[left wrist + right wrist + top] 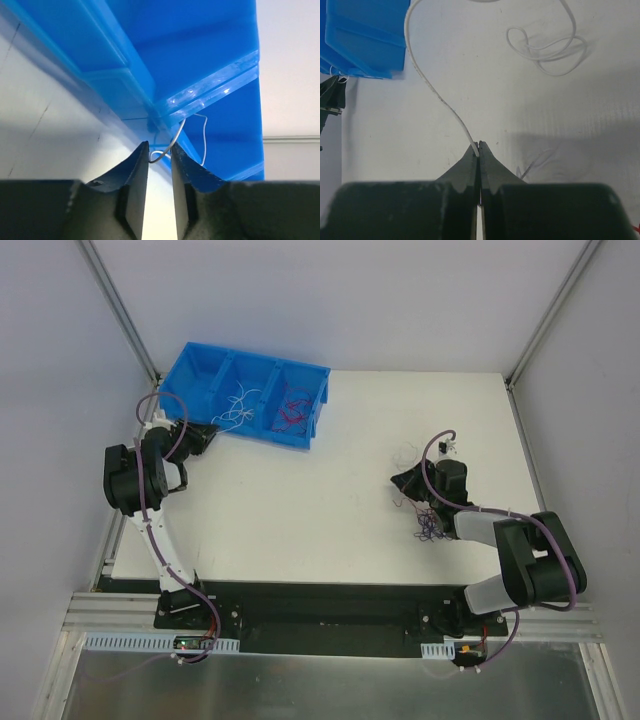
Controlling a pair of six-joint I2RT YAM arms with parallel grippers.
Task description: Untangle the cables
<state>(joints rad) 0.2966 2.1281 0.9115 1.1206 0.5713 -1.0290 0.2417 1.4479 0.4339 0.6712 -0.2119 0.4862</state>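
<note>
My right hand (479,148) is clenched on a thin white curly wire (435,92); I hold. Left hand (160,151) unclenched, jaws just straddling a second white wire (176,136) by the blue plastic bin (200,50): pinch fully, pull slow.

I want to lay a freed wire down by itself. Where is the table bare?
Widest bare patch: mid-table, between the blue bin and the right gripper, down to the near edge. Crowded: around the right gripper, which pinches a white cable, with a white loop beyond it and purple wires on its near side; also the bin's corner, at the left gripper.
</note>
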